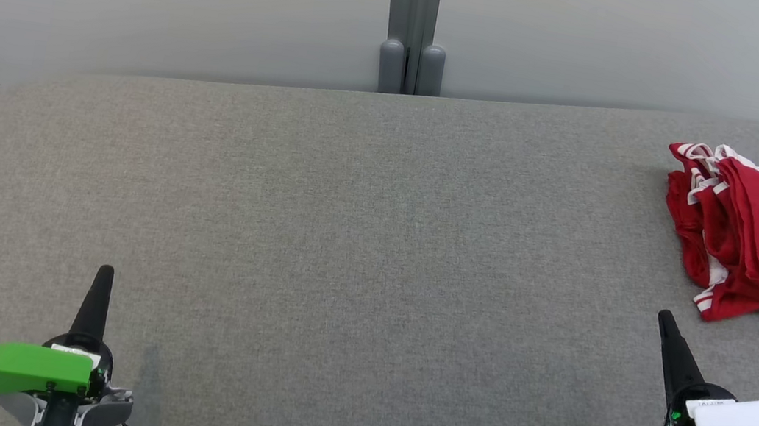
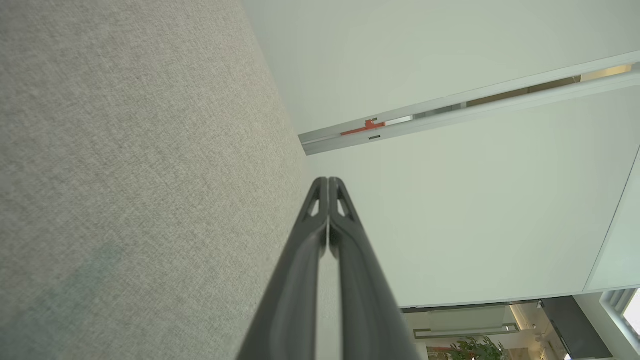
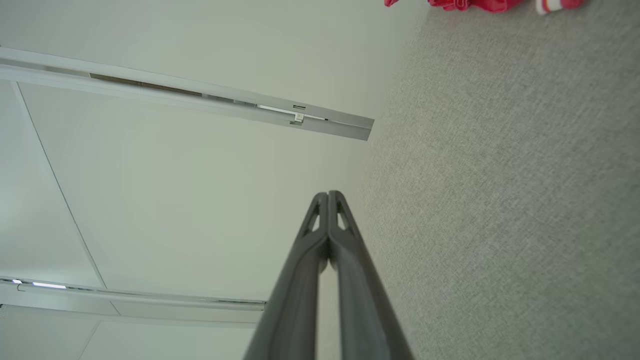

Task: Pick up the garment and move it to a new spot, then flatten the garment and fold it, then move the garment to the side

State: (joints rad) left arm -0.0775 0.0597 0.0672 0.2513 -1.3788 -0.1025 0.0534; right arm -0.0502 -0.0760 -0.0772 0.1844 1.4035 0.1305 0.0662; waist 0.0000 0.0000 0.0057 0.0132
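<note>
A red garment [image 1: 755, 236] lies bunched on the grey table [image 1: 348, 223].

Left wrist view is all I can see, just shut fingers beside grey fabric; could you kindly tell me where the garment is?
Observer: The garment, red with white trim, lies at the far right of the grey surface in the head view.
Operator: Thank you. Is it spread flat?
Observer: No, it is bunched in loose, uneven layers.
Operator: Is the right gripper holding it?
Observer: No. The right gripper is shut and empty, nearer the robot than the garment, with bare surface between them.
</note>
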